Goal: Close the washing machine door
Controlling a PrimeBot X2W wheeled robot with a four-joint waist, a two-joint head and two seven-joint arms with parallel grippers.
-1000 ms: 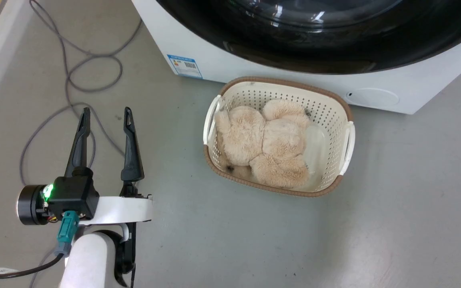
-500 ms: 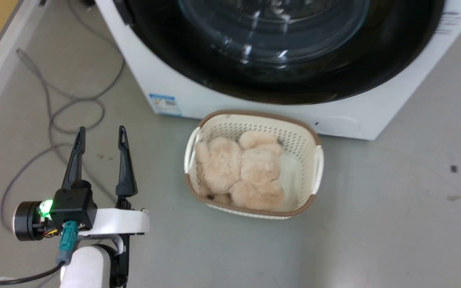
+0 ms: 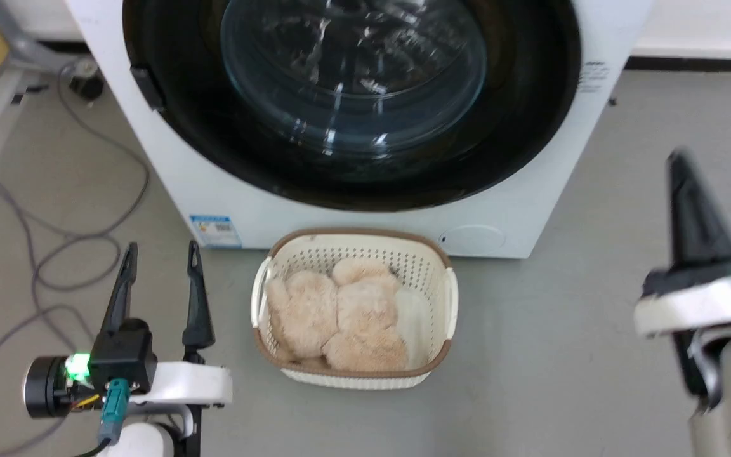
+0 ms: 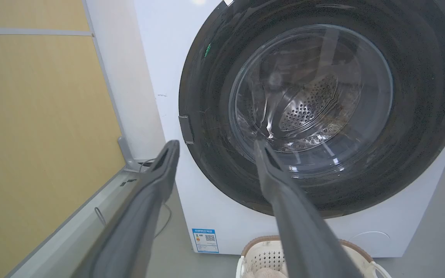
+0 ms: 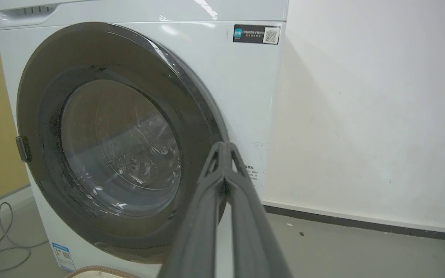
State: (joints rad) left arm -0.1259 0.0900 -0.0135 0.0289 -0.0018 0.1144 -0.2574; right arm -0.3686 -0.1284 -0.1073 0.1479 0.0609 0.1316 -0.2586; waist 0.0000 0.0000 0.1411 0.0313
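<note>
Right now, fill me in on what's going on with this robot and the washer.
The robot faces the washing machine, and neither arm is touching anything. The washing machine door looks shut, flush against the front. The left gripper hovers open over the floor, left of a basket holding a beige plush toy. The right gripper is shut, empty, and pointed toward the machine's right side.

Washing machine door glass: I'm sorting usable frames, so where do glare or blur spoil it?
Head view: white glare streaks cross the washing machine door glass, and the right gripper is blurred. Left wrist view: glass clear enough to show the perforated drum. Right wrist view: a milky sheen veils the glass.
</note>
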